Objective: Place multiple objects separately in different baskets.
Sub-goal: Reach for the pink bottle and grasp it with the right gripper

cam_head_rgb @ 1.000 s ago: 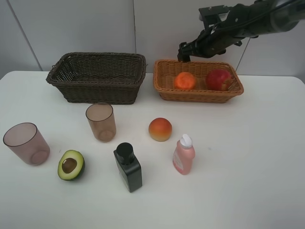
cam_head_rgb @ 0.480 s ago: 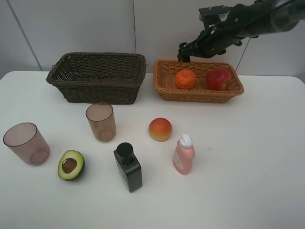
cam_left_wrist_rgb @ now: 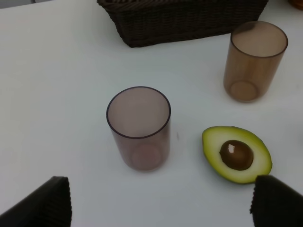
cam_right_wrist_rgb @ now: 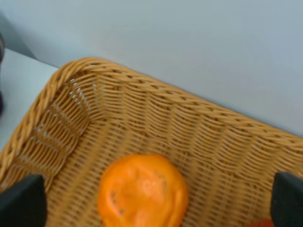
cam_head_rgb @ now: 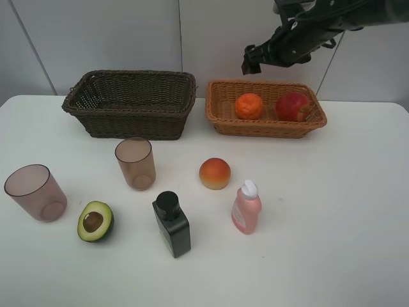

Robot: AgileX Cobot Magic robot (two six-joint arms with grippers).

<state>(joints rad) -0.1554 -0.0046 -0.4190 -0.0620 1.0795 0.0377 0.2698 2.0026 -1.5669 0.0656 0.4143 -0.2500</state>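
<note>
The tangerine (cam_head_rgb: 248, 105) and the red apple (cam_head_rgb: 293, 105) lie in the light tan basket (cam_head_rgb: 265, 130). My right gripper (cam_head_rgb: 250, 59) hovers open and empty above that basket's back left corner; its wrist view looks down on the tangerine (cam_right_wrist_rgb: 142, 191). The dark brown basket (cam_head_rgb: 131, 102) holds nothing visible. On the table stand two cups (cam_head_rgb: 135, 163) (cam_head_rgb: 35, 192), the avocado half (cam_head_rgb: 95, 220), black bottle (cam_head_rgb: 171, 224), peach (cam_head_rgb: 215, 173) and pink bottle (cam_head_rgb: 246, 208). My left gripper (cam_left_wrist_rgb: 158, 203) is open above the nearer cup (cam_left_wrist_rgb: 138, 127), beside the avocado (cam_left_wrist_rgb: 236, 153).
The white table (cam_head_rgb: 332, 211) has bare surface on its right half and along the front edge. A grey wall stands close behind both baskets. The left arm is outside the high view.
My right gripper has risen away from the tan basket. The tangerine, blurred a second ago, now lies still beside the apple.
</note>
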